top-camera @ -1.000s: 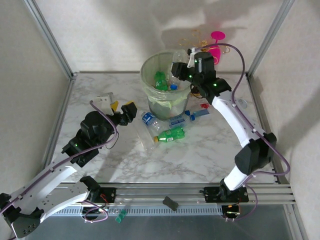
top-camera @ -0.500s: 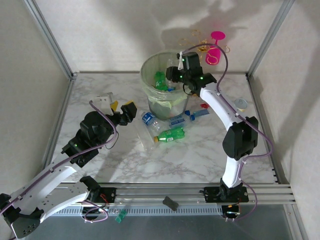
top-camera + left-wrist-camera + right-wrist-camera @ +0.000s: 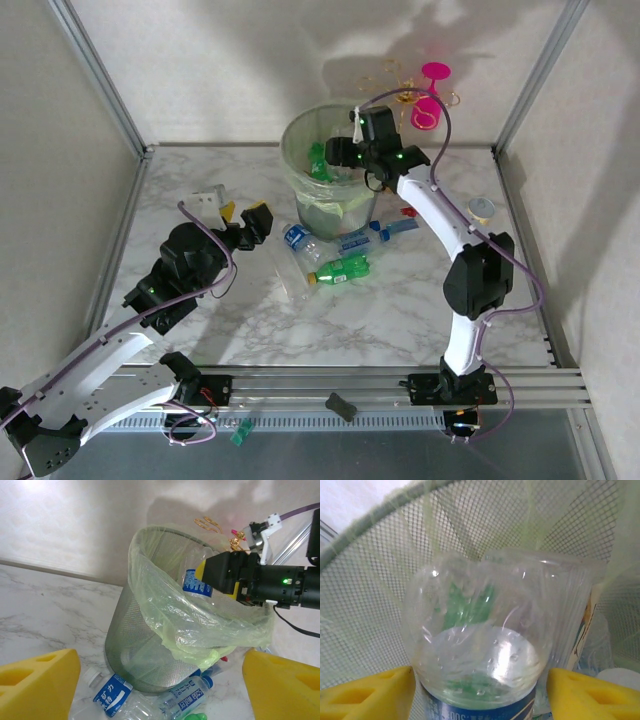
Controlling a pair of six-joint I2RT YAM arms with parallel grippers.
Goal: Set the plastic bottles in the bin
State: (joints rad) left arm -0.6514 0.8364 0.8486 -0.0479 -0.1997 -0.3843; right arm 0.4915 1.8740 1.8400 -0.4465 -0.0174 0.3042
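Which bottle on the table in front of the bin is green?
The green bottle with the yellow cap, lying on its side; the other bottles beside it are clear with blue labels.

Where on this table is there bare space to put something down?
Free: the marble tabletop between its near edge and the green bottle, and the far-left corner beside the bin. Crowded: the clear bottles piled against the bin's front.

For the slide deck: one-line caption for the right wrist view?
Right gripper with a clear blue-labelled bottle between its yellow fingers, bin mesh behind.
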